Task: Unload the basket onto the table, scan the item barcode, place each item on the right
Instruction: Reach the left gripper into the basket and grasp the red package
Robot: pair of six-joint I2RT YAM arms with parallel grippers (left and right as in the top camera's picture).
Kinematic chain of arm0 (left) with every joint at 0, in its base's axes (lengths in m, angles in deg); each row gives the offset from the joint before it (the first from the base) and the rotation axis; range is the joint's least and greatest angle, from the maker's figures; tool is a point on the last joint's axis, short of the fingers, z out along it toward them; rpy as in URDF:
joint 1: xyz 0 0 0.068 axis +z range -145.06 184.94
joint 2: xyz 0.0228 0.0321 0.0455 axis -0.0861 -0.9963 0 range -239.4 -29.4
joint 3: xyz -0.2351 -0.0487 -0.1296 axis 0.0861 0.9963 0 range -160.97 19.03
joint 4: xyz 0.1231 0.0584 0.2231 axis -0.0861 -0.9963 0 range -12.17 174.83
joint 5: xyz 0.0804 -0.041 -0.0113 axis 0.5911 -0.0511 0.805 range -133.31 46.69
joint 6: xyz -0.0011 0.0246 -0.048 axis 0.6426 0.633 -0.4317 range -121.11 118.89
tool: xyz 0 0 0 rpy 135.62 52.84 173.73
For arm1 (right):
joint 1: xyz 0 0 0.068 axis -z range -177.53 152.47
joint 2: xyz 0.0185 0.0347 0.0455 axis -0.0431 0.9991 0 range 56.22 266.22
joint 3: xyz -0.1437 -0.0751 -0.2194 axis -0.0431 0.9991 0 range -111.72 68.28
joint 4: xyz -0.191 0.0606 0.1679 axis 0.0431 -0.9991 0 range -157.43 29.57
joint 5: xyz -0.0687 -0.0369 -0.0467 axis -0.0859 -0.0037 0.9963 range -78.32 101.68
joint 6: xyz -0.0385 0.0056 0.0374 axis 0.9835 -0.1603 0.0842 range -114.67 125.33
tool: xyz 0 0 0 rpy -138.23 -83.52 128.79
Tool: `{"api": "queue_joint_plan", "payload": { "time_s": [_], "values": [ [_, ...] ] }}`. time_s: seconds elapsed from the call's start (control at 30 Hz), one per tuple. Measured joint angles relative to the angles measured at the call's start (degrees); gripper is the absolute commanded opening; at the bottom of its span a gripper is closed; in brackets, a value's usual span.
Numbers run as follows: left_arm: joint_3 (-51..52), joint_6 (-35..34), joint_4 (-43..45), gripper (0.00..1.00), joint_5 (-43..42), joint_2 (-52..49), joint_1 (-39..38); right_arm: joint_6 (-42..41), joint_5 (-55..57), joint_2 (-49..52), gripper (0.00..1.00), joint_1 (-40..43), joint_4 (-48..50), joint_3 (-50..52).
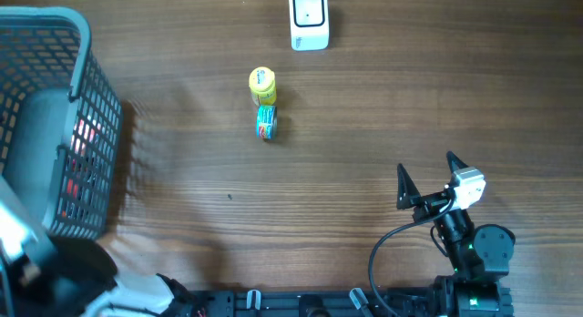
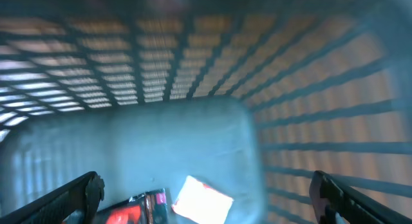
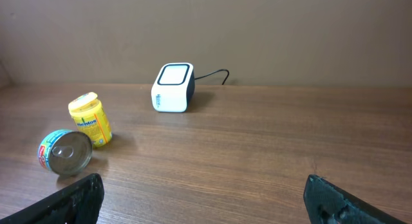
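Left arm is showing only as a blur in the overhead's lower-left corner. Left pincer [image 2: 206, 195] is hanging spread wide, gripping nothing, over the inside of the grey mesh basket [image 1: 100, 117]. Below it a red-and-white packet [image 2: 196, 201] is lying, cut off by the frame edge, label unreadable. Right pincer [image 1: 428, 176] is sitting released and empty, bare surface [image 1: 364, 107] ahead. Yellow tub [image 1: 262, 83] and teal tin [image 1: 266, 124] are sitting just beside each other mid-surface, well apart from the white barcode scanner [image 1: 309, 19] at the far edge.
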Motion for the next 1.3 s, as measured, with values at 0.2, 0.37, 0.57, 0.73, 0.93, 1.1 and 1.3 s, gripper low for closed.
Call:
{"api": "queue_joint_plan", "payload": {
  "time_s": [0.2, 0.37, 0.57, 0.73, 0.93, 1.1, 1.3],
  "values": [
    [0.13, 11.08, 0.72, 1.00, -1.68, -14.47, -2.82, 0.00, 0.00, 0.00, 1.00, 0.00, 0.00, 0.00],
    [0.33, 16.15, 1.33, 1.00, -2.25, -19.98, -6.75, 0.00, 0.00, 0.00, 1.00, 0.00, 0.00, 0.00],
    [0.33, 19.87, 2.51, 1.00, -2.27, -20.22, -10.29, 0.00, 0.00, 0.00, 1.00, 0.00, 0.00, 0.00],
    [0.31, 20.61, 1.55, 1.00, -2.25, -21.29, -10.49, 0.00, 0.00, 0.00, 1.00, 0.00, 0.00, 0.00],
    [0.33, 20.68, -0.35, 1.00, -2.25, -23.76, -10.40, 0.00, 0.00, 0.00, 1.00, 0.00, 0.00, 0.00],
    [0.44, 20.70, -2.62, 1.00, -2.25, -23.80, -10.40, 0.00, 0.00, 0.00, 1.00, 0.00, 0.00, 0.00],
    [4.92, 20.63, -0.96, 1.00, -2.25, -23.80, -10.40, 0.00, 0.00, 0.00, 1.00, 0.00, -0.02, 0.00]
  ]
}}
